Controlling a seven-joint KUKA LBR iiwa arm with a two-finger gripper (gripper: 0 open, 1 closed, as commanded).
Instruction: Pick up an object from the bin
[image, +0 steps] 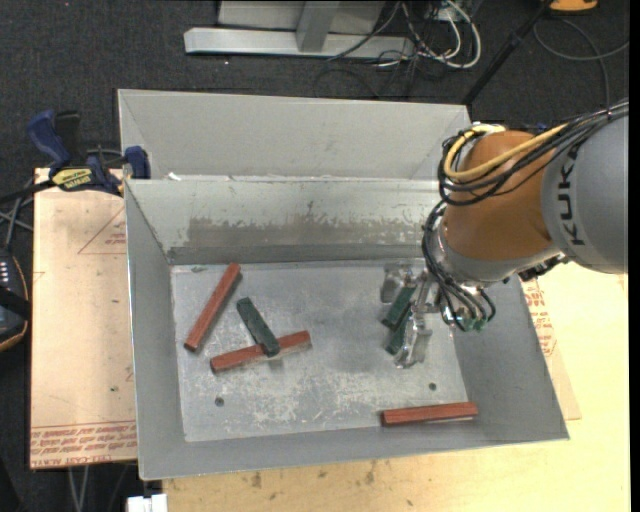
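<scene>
My gripper (402, 320) hangs low over the right half of the bin, under the orange-covered wrist. A short dark green bar (400, 308) sits tilted between its two metal fingers, which are closed against it. I cannot tell whether the bar is off the bin floor. A flat red bar (429, 413) lies just below the gripper, near the bin's front right corner.
In the left half, a long red bar (213, 306) lies slanted. Beside it a second dark green bar (258, 327) rests across another red bar (260, 352). The bin's sloped right wall is close to the gripper.
</scene>
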